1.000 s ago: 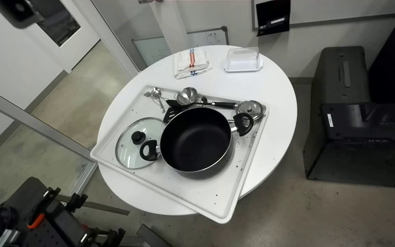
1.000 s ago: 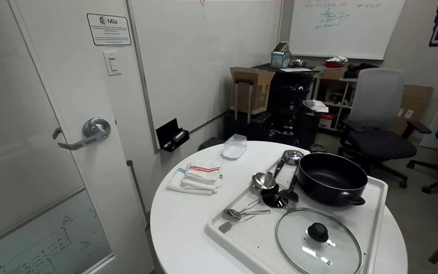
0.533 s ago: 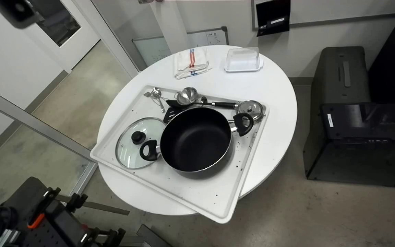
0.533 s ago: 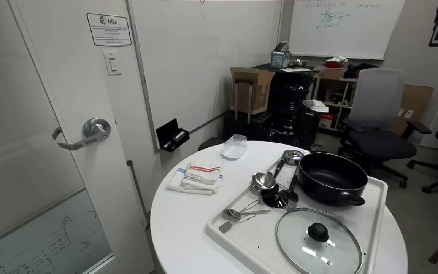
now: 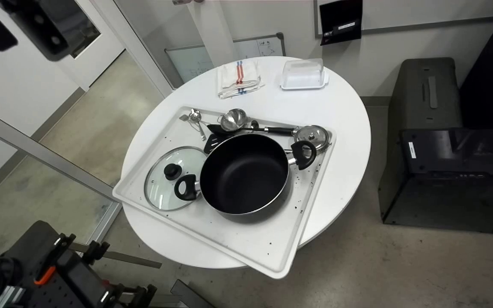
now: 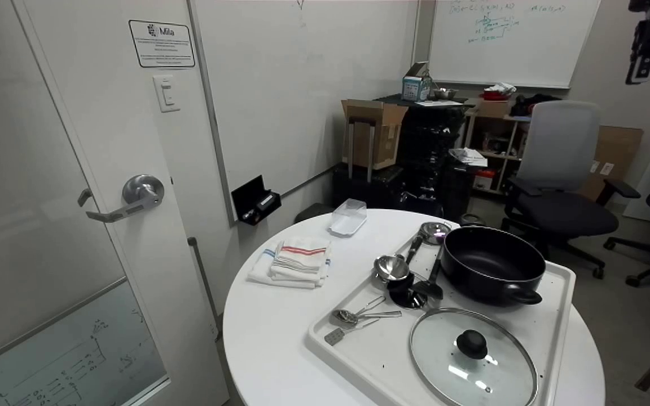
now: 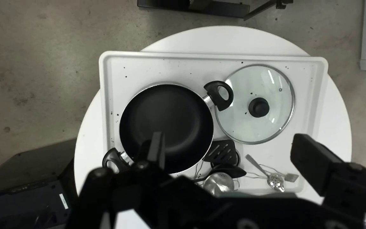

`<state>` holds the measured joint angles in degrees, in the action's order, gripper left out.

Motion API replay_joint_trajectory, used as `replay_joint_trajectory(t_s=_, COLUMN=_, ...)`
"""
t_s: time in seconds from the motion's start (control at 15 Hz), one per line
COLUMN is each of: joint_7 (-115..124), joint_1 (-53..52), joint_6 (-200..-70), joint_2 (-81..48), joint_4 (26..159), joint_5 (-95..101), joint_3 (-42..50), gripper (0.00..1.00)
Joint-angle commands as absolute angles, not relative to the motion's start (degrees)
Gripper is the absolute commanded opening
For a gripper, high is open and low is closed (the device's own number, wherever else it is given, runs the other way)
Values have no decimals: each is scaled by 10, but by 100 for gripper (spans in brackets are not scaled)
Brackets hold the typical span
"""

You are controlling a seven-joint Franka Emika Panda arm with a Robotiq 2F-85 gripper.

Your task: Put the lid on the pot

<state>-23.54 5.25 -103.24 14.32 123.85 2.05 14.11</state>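
Note:
The lid, clear glass with a metal rim and black knob, lies flat on the tray in both exterior views [image 5: 161, 182] [image 6: 455, 363] and in the wrist view [image 7: 249, 127]. The black pot stands upright, open and empty beside it in both exterior views [image 5: 244, 175] [image 6: 491, 259] and the wrist view [image 7: 167, 117]. One pot handle overhangs the lid's edge. My gripper [image 7: 229, 140] is open with nothing between its fingers, high above the table. Its fingers [image 5: 28, 42] show at an exterior view's top left corner, and it shows at the right edge [image 6: 641, 65].
The white tray [image 5: 246, 252] sits on a round white table [image 5: 349, 107], one corner past the edge. Metal and black utensils [image 7: 222, 152] lie beside the pot. Folded towels [image 5: 240, 77] and a clear-lidded box [image 5: 303, 75] stand on the far table side.
My gripper has moved a little farther into both exterior views, lower and toward the table, in the last half second. The lid and pot have not moved.

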Motion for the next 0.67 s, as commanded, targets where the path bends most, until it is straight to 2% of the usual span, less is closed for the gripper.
replay_joint_trajectory(t_s=0.0, joint_7=-240, joint_1=52, joint_6=-1071, joint_2=138, joint_4=1273, joint_5=40, joint_3=117, gripper=100)
replay_joint_trajectory(t_s=0.6, joint_7=-247, joint_1=27, joint_6=-1171, joint_2=69, joint_4=1331, joint_5=106, joint_3=61, gripper=100)
